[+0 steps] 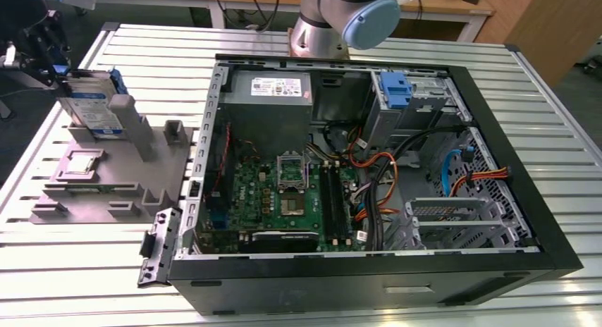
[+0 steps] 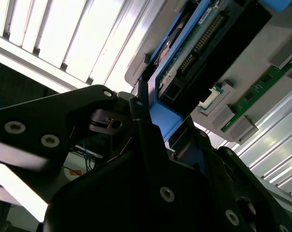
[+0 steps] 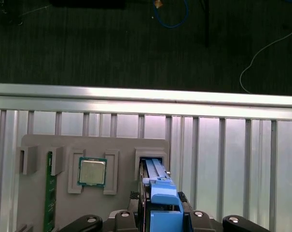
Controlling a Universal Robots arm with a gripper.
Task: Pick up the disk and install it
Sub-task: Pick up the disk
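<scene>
Gripper at the parts tray: my gripper (image 1: 56, 75) clamps the disk (image 1: 96, 108) by its blue side rail, jaws drawn in tight against the plastic, as both wrist views show. The disk stands on edge, label outward, at a slot of the grey fixture tray (image 1: 103, 193) on the exterior view's left, outside the open computer case (image 1: 526, 228). In the first wrist view a processor chip (image 3: 91, 171) and a green memory stick (image 3: 50, 193) lie in neighbouring pockets of the tray, which rests on the slatted metal table (image 1: 84, 270).
</scene>
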